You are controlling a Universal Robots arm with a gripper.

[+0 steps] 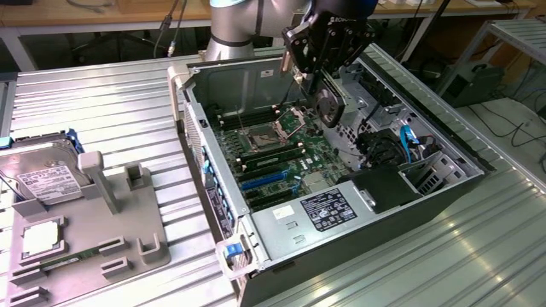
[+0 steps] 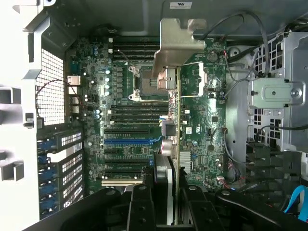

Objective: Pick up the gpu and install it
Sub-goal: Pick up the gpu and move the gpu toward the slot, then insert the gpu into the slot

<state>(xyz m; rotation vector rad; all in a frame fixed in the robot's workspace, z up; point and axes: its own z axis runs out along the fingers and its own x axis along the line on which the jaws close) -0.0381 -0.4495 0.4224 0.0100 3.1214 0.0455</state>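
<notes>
Hovering over open computer case (image 1: 444,173): gripper (image 1: 320,67) fingers (image 2: 142,207) are pinching gpu (image 1: 329,105) by one edge, so card is hanging upright, clear of motherboard (image 2: 120,96). Card is lying crosswise to expansion slots (image 2: 126,141); judged not seated.

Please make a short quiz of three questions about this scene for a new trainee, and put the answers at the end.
1. True or false: the gpu lies on the grey fixture beside the computer case.
2. Which part rests on the fixture at the exterior view's left?
A) hard drive
B) power supply
C) keyboard
3. Fill in the gap: the gripper holds the gpu over the open case, above the green ____.

Key
1. False: the gripper grasps it over the case.
2. A
3. motherboard
</notes>
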